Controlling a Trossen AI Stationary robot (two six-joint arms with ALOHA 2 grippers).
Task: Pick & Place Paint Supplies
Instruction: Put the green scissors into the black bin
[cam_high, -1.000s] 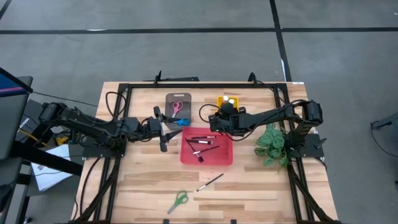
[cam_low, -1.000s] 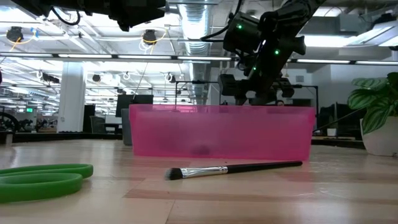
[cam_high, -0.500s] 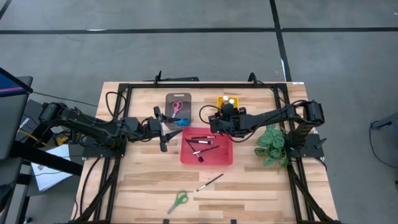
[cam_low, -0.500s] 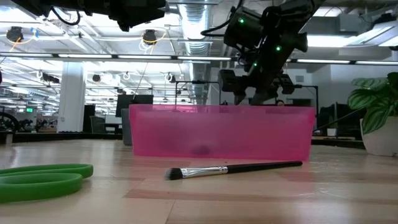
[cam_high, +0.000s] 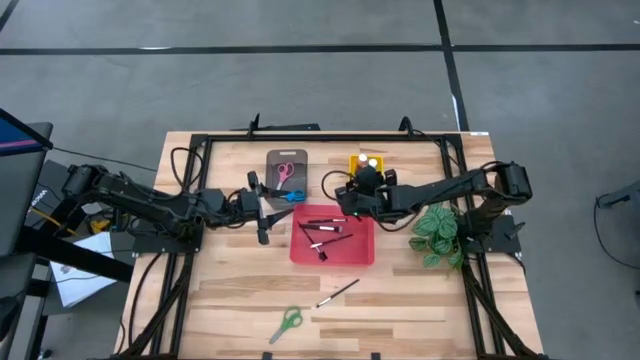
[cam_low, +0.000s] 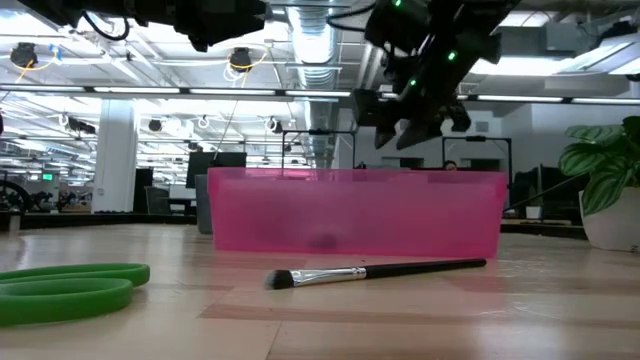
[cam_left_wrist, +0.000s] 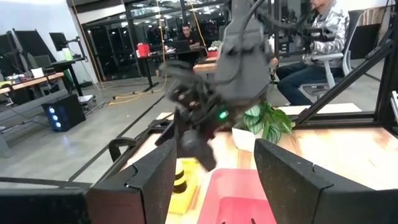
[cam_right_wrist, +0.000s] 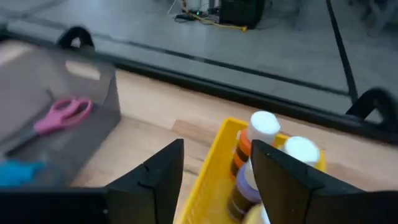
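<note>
My left gripper (cam_high: 262, 212) hung beside the red tray's (cam_high: 360, 255) left edge, its jaws spread and holding nothing; a blue-handled pair of scissors (cam_high: 289, 196) lay in the grey tray just beyond it, already put away; behind that, the tray (cam_high: 274, 159) also held the pink-handled scissors (cam_high: 285, 171); near the table's front edge the green-handled scissors (cam_high: 287, 321) and 1 loose paintbrush (cam_high: 338, 293) still waited; several brushes (cam_high: 322, 229) lay inside the red tray; my right gripper (cam_high: 360, 183) hovered above the yellow tray (cam_high: 352, 160), jaws apart with nothing between them, and the right wrist view showed white-capped paint bottles (cam_right_wrist: 260, 132) standing in that tray; the leafy plant (cam_high: 438, 228) sat at the right. I judged the sorting well advanced but unfinished: 1 pair of scissors and 1 brush remained outside the trays.
</note>
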